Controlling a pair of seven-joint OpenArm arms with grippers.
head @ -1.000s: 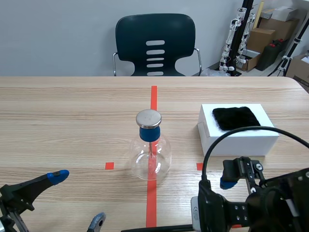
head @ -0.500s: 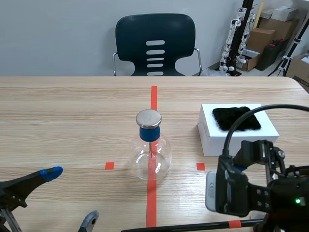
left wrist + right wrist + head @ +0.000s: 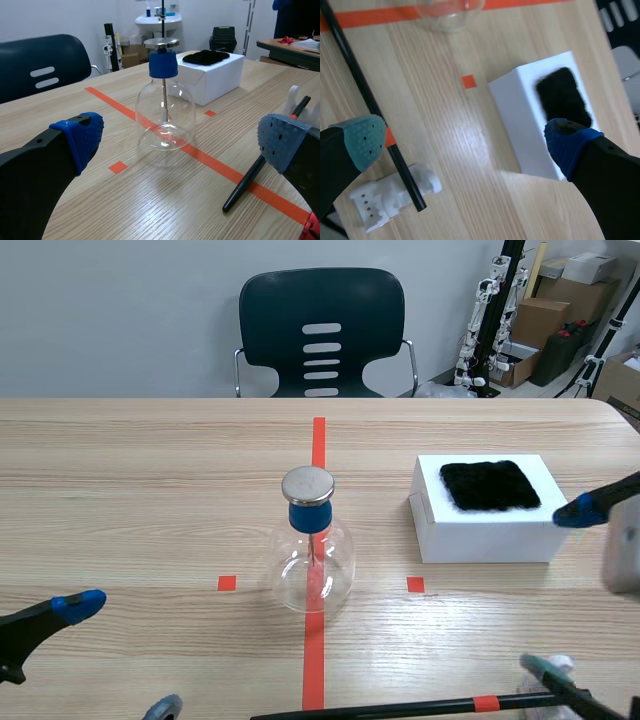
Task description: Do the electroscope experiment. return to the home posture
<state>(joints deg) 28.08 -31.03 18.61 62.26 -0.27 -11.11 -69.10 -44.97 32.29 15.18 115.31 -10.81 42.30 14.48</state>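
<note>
Electroscope stands mid-table on the centre tape line. Both arms sit low at the near edge: left gripper by the left corner, right gripper at the right edge beside the box, each with fingers spread and empty. Rod lies along the near edge.
</note>
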